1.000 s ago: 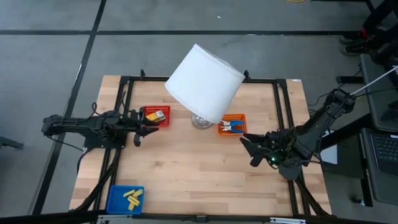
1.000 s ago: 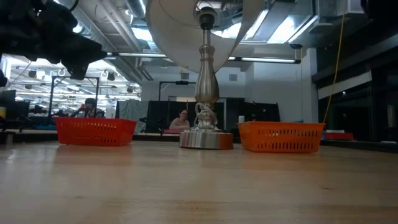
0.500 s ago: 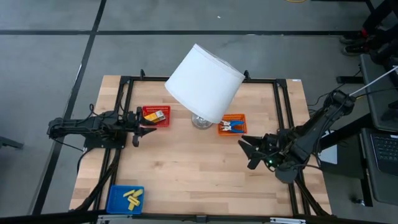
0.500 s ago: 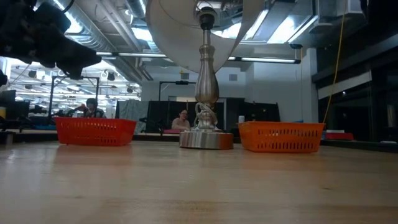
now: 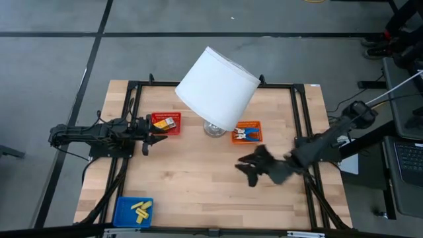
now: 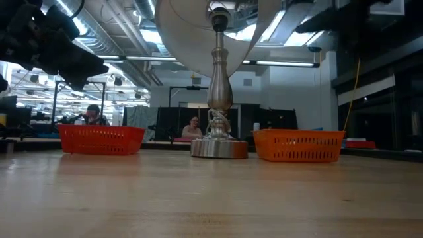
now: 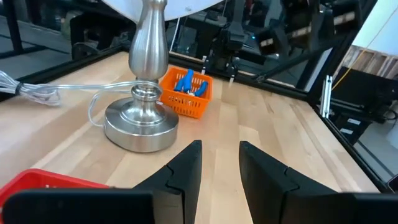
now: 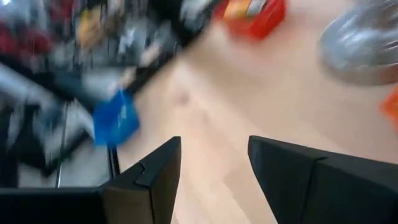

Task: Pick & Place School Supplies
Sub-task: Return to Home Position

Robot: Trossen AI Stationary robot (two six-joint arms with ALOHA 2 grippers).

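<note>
In the high view, yellow-orange packets [image 5: 168, 123] lie in a red basket [image 5: 158, 118]. Blue-handled tools [image 5: 248, 134] lie in an orange basket [image 5: 254, 124], and yellow sticks [image 5: 139, 209] in a blue tray [image 5: 123, 213]. My left gripper [image 5: 153, 137] hovers open just beside the red basket's near left corner, holding nothing. Its wrist view shows the open fingers [image 7: 221, 158], the red basket's rim [image 7: 37, 177] and the tools [image 7: 186, 82]. My right gripper [image 5: 248, 170] is open and empty above the bare table, near of the orange basket. Its wrist view is blurred [image 8: 214, 163].
A lamp with a tilted white shade [image 5: 217, 87] stands on a metal base [image 5: 213, 129] between the two baskets, its cord [image 7: 43, 94] lying on the table behind it. Bare wood [image 5: 198, 178] lies in the table's middle. People sit in the room beyond [image 6: 193, 127].
My right gripper has swung from the table's right edge toward the left, out over the middle of the table, staying open and empty. The baskets, the tray and the lamp have stayed where they were.
</note>
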